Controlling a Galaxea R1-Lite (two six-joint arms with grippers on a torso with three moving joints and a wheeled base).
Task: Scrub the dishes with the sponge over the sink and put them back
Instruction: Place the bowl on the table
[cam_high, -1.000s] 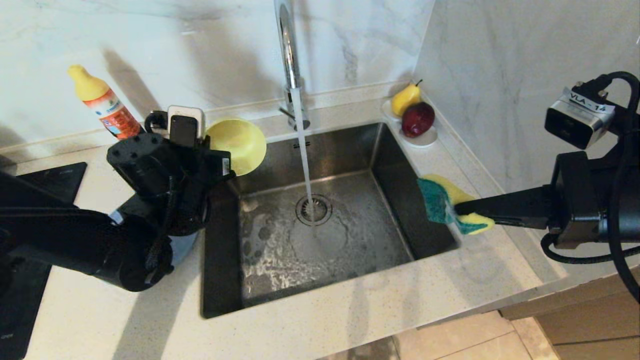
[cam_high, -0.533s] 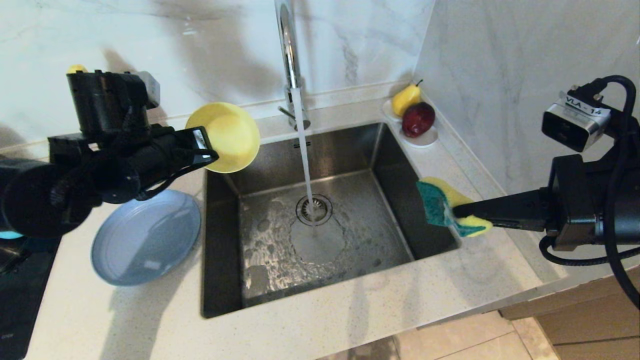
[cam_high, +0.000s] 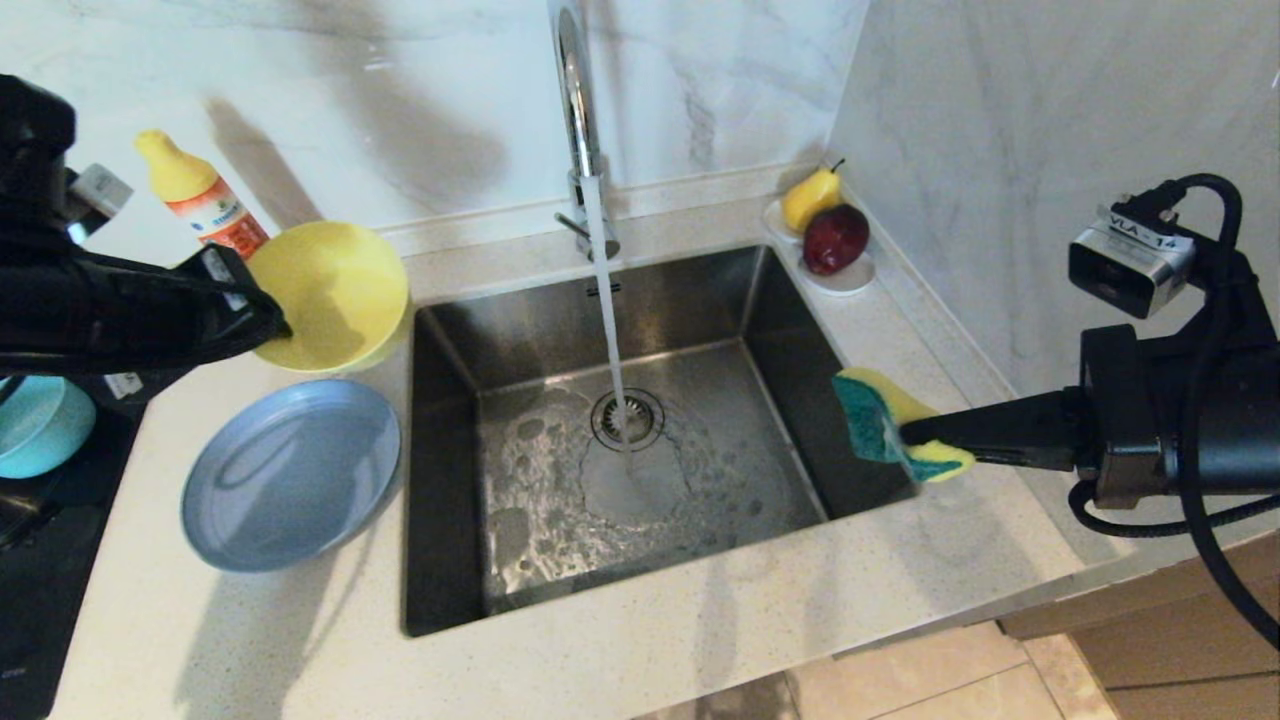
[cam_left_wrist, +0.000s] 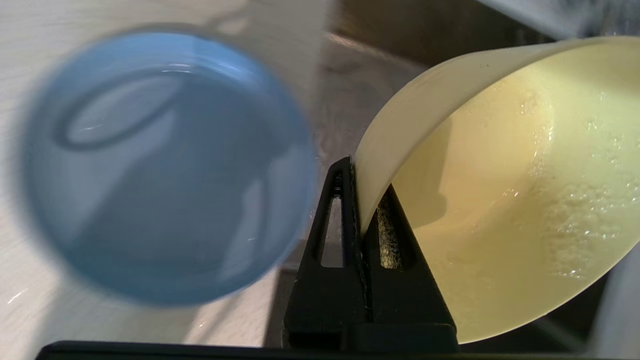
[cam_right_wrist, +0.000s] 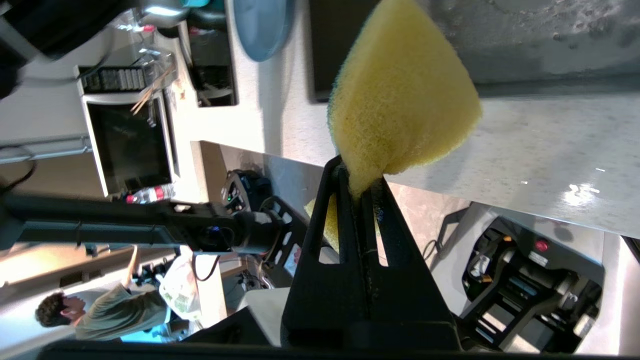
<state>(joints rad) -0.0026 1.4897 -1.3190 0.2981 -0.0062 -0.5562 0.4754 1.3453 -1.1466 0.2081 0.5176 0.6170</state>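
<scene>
While water is running from the tap (cam_high: 578, 110) into the sink (cam_high: 640, 440), the grey-blue plate (cam_high: 290, 475) is lying on the counter beside it. Left gripper (cam_high: 262, 318) is pinching the yellow-green bowl (cam_high: 335, 290) by its rim, well above the counter. Right gripper (cam_high: 912, 435) is squeezing the sponge (cam_high: 880, 420) over the sink's right edge.
</scene>
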